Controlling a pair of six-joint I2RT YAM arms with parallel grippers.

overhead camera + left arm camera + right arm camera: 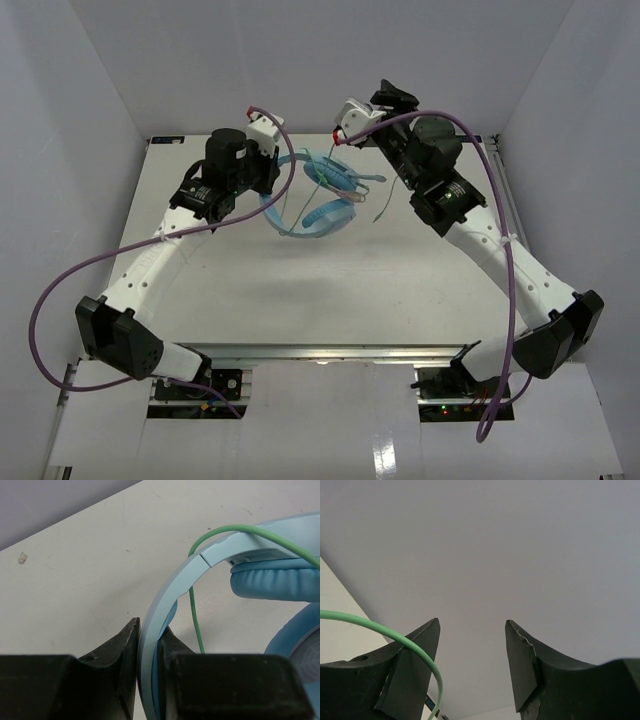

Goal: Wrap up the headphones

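Top: headphones (318, 205) sit btwn left gripper (270, 178) and raised right gripper (340, 135) — left wrist: jaws clamped on the headband (175, 587), so hold that firm as anchor; right wrist: jaws wide, cable (380, 626) merely draped over one finger (405, 680) — pinch it before winding round the headband.

The headphones (330, 216) sit between left gripper (268, 185) and right gripper (338, 135)

You had bright, diffuse, even light; faint soft-edged shadows lay on the table (330, 290). Your wrist views were crisp, softening slightly at the bottom edge.
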